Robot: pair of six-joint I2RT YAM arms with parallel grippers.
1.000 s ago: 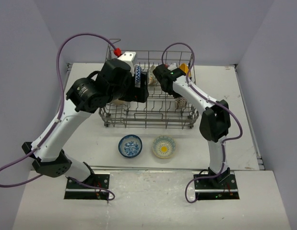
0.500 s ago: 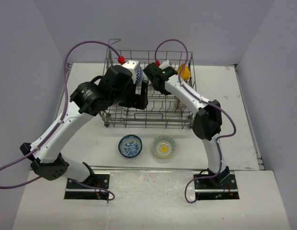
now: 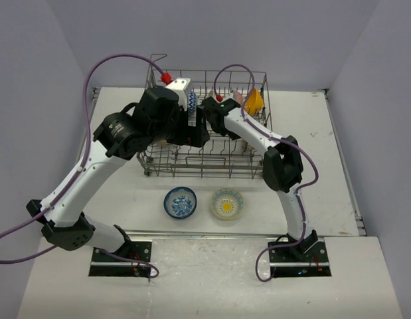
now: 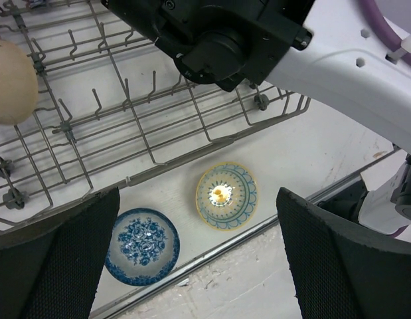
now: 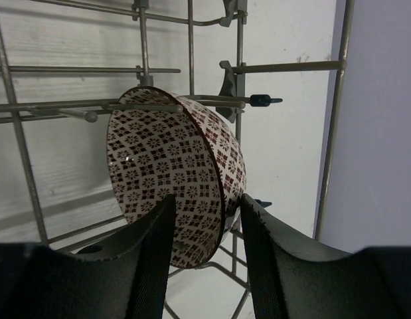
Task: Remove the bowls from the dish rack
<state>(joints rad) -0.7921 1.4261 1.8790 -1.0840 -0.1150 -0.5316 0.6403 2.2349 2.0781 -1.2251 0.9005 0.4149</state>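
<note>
The dish rack (image 3: 212, 154) stands at the back middle of the table. My right gripper (image 5: 206, 256) reaches into it and is closing on a bowl with a dark red pattern (image 5: 166, 174), one finger inside the rim and one on the outer wall. In the top view the right gripper (image 3: 210, 110) is over the rack's middle. My left gripper (image 4: 198, 262) hangs open over the rack's middle, holding nothing. A blue bowl (image 3: 180, 202) and a yellow-teal bowl (image 3: 227, 203) sit on the table in front. An orange-yellow bowl (image 3: 254, 101) and a beige bowl (image 4: 9, 80) stand in the rack.
A blue zigzag bowl (image 3: 191, 100) stands in the rack's back left, beside the left wrist. The right arm (image 4: 218, 33) comes in close beside the left gripper. Purple cables loop over both arms. Grey walls close in the table on three sides.
The right gripper has moved down and slightly left in the rack, its elbow following. The left arm has shifted only slightly and stays open.
</note>
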